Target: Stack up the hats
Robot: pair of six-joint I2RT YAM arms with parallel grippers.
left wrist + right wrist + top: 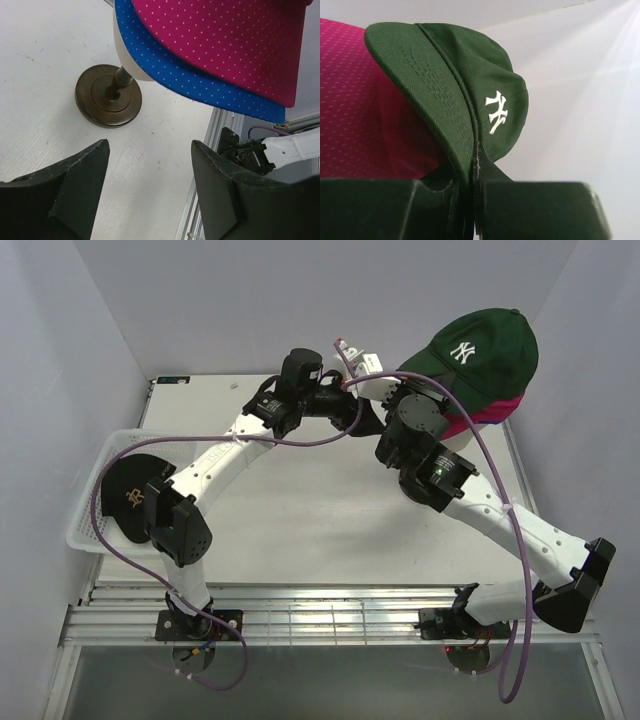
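The right fingers (530, 210), dark blocky pads, are clamped together on the stitched brim of the green cap (470, 85). This is a twill cap with a white embroidered logo, and it sits over the dotted-mesh pink cap (365, 115). The left fingers (60, 195) stand wide apart, holding nothing, above the white tabletop (45, 75). At their 12 o'clock the curved pink brim overlaps the blue cap (200, 85), and a round, ringed dark base (107, 95) lies at 10 o'clock. From above, the stack is at the tabletop's 1 o'clock. The black cap (135, 495) lies in the white mesh basket (85, 530) at 9 o'clock.
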